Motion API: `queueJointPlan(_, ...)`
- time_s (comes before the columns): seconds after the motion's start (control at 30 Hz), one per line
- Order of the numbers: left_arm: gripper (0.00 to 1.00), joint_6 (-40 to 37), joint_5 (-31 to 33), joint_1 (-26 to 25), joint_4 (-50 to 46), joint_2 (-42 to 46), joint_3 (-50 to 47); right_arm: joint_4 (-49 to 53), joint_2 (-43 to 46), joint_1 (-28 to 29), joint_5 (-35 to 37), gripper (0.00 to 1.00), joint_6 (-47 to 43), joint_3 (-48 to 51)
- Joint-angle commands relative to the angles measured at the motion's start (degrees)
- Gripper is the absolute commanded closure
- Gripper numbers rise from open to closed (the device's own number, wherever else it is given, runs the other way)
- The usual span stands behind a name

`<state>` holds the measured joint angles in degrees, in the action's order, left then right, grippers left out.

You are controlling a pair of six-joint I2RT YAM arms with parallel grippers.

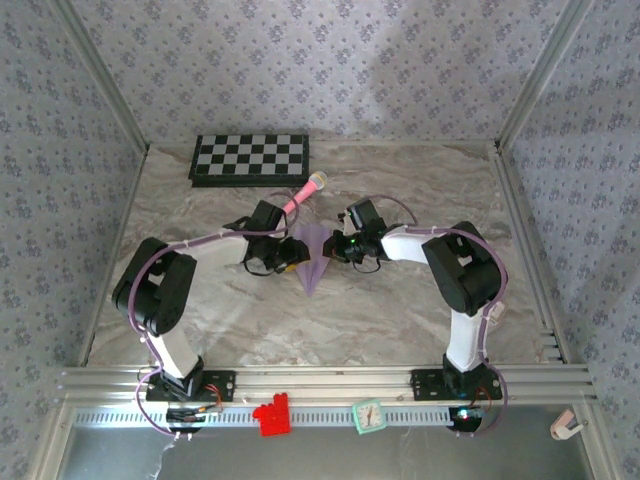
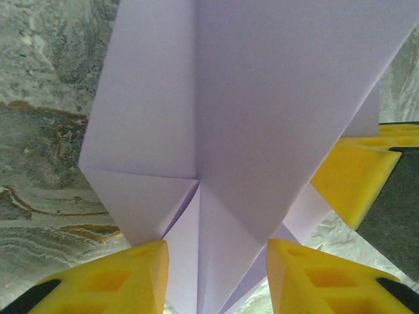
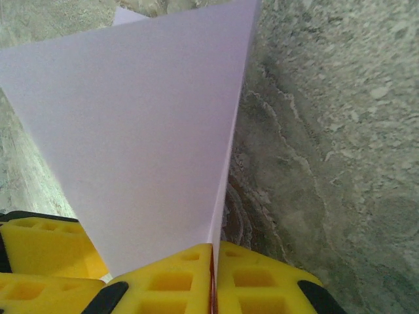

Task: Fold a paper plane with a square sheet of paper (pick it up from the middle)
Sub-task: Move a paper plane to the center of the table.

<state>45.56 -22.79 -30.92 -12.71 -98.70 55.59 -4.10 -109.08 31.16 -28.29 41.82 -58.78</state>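
Lavender paper plane (image 1: 313,262) sits at the middle of the table (image 1: 400,310); right fingers (image 3: 177,275) are pinched shut on its folded edge, while left fingers (image 2: 131,275) stand parted either side of it, unclamped.

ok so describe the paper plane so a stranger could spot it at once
On the marbled table, look in front of the checkered board, between the left pincer and right pincer. The plane sits there, tip toward the near edge. It is a slim pale-lavender dart, unlike the pink microphone just behind it.
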Motion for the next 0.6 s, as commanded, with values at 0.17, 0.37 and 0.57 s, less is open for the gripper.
queueJointPlan(0.17,0.53,-4.5,2.3,-0.4,-4.1,0.2,4.5,1.0,-1.3,0.2,-0.8,0.90,0.6,-1.6)
queueJointPlan(0.37,0.52,-6.5,3.7,-0.3,-5.3,-0.9,5.1,1.0,-1.4,0.3,-1.0,0.90,0.5,-1.6)
queueJointPlan(0.57,0.52,-6.6,2.0,-0.9,-6.2,-1.2,4.9,1.1,-1.4,0.3,-0.7,0.90,0.6,-1.6)
